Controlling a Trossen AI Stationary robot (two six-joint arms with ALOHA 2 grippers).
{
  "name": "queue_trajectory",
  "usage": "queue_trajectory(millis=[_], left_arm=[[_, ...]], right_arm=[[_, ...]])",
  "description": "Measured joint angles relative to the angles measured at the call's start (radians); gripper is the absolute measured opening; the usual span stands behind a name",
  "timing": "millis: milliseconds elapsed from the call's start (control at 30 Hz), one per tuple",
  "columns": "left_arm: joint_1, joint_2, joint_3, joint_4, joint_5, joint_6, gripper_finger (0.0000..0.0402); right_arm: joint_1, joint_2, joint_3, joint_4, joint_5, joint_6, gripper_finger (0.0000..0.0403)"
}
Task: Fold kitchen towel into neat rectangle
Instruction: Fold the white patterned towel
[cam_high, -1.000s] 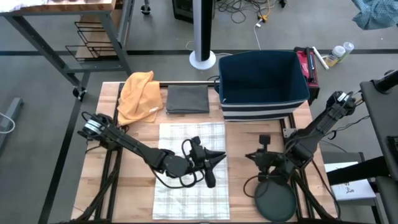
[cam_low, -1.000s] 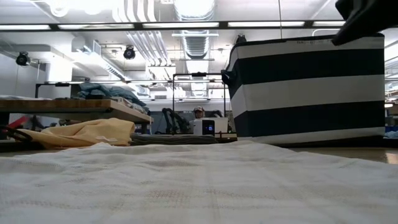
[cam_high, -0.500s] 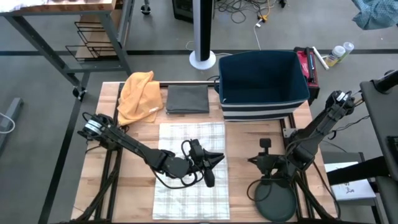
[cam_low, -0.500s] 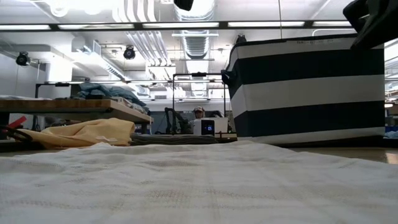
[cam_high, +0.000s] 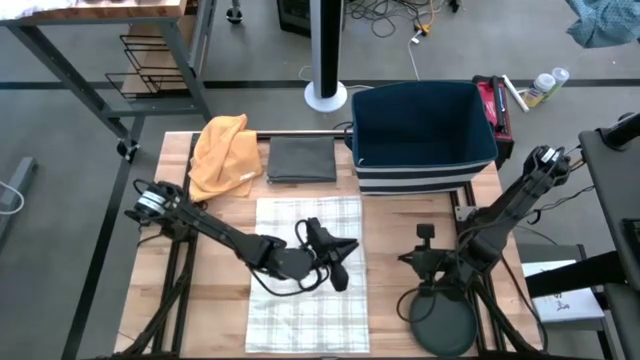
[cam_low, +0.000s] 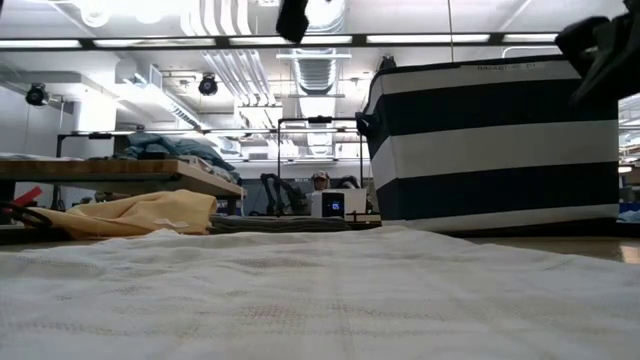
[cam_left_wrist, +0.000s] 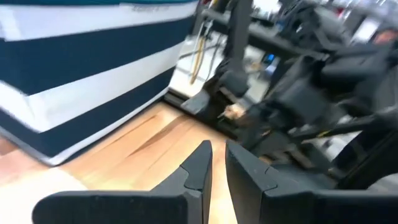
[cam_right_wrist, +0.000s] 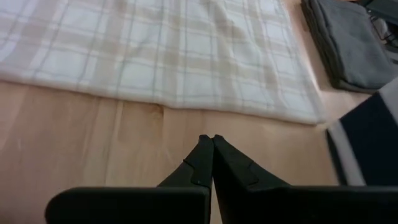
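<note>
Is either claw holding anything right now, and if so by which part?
Nothing is held. The left claw hangs over the towel with its tips slightly apart and empty; the right claw is shut on nothing above bare table.

Both arms are dark, near-black, built of slim tubular links joined by bulkier rounded joint housings. A black cable loops loosely beside the left arm's forearm, and pale silver fittings show at its base joint. The left pincer (cam_high: 345, 250) and the right pincer (cam_right_wrist: 212, 139) each carry two matte black angular fingers tapering to narrow tips from a wide black crossbar.
</note>
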Motion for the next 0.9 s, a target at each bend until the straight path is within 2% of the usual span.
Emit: queue_trajectory(millis=[167, 333, 600, 767, 900], left_arm=[[0.02, -0.009, 0.0, -0.136, 0.008, -0.002, 0.0037], [0.045, -0.032, 0.0, -0.242, 0.01, -0.017, 0.0037], [0.079, -0.092, -0.013, -0.398, 0.004, -0.017, 0.0037], [0.076, -0.187, -0.174, -0.386, -0.036, -0.104, 0.0037], [0.06, -0.298, -0.387, -0.224, -0.041, -0.171, 0.0037]], right_arm=[[-0.017, 0.0, -0.065, 0.171, 0.0, -0.007, 0.0011], [-0.016, 0.0, -0.103, 0.305, 0.0, -0.016, 0.0055], [-0.035, 0.0, -0.131, 0.349, 0.0, -0.008, 0.0119], [-0.05, 0.0, -0.132, 0.395, 0.0, 0.003, 0.0136], [-0.057, 0.0, -0.134, 0.482, 0.0, 0.003, 0.0142]])
